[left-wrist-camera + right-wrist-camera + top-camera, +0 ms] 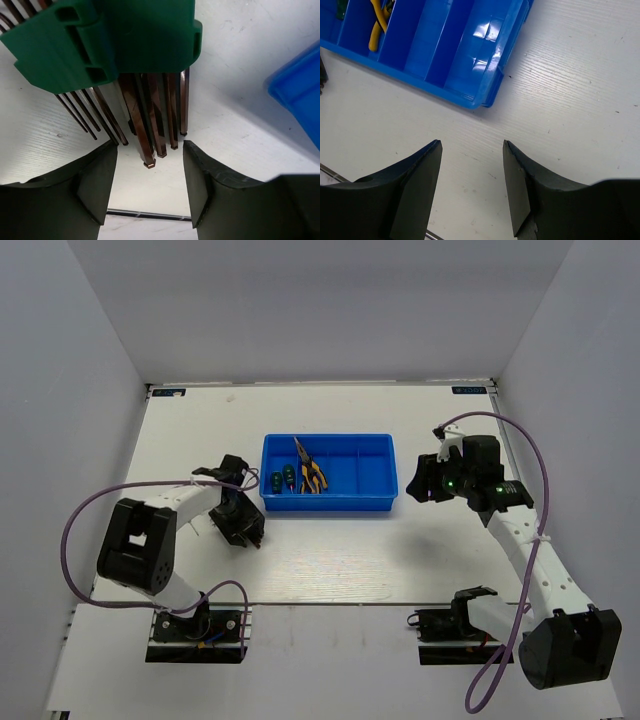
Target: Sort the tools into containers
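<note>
Inside the blue tray (350,503), from above, green screwdrivers (283,480) and pliers (311,472) already lie sorted. Left wrist: the left claw (150,150) gapes empty; the hex key set (105,45) waits unsorted just left of the tray. Right wrist: the right claw (471,144) gapes empty beside the tray.

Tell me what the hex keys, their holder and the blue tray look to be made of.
Hex keys: metal, likely steel, with a glossy reddish-brown coating; sharp hexagonal edges catch highlights. Holder: moulded green plastic, matte, with rounded slots. Blue tray: glossy plastic, probably moulded; bright reflections on its smooth floor and thin walls.
</note>
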`<action>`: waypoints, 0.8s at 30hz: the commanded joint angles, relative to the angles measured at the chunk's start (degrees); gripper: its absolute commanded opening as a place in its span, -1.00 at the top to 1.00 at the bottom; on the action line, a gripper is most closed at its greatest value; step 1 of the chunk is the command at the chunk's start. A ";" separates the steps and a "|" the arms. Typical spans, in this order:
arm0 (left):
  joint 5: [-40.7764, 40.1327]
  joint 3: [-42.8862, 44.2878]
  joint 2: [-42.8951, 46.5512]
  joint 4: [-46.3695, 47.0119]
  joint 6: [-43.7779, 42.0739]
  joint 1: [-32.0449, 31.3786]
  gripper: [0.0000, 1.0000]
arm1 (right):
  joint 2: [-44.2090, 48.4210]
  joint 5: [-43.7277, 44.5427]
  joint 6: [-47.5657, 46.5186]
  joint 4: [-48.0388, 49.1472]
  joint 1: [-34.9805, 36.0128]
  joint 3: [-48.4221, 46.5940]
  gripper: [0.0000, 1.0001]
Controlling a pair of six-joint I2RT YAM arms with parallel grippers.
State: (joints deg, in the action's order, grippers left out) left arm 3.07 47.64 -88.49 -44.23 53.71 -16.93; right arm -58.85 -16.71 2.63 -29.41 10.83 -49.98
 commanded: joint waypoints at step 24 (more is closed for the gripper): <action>-2.90 -3.08 9.39 -2.18 12.71 -3.73 -0.52 | 1.46 -1.92 0.09 1.55 -0.99 0.05 -0.17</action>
State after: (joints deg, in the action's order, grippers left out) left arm 1.32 43.66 -80.77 -46.41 62.81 -20.45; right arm -58.52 -17.41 2.63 -29.41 10.13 -49.95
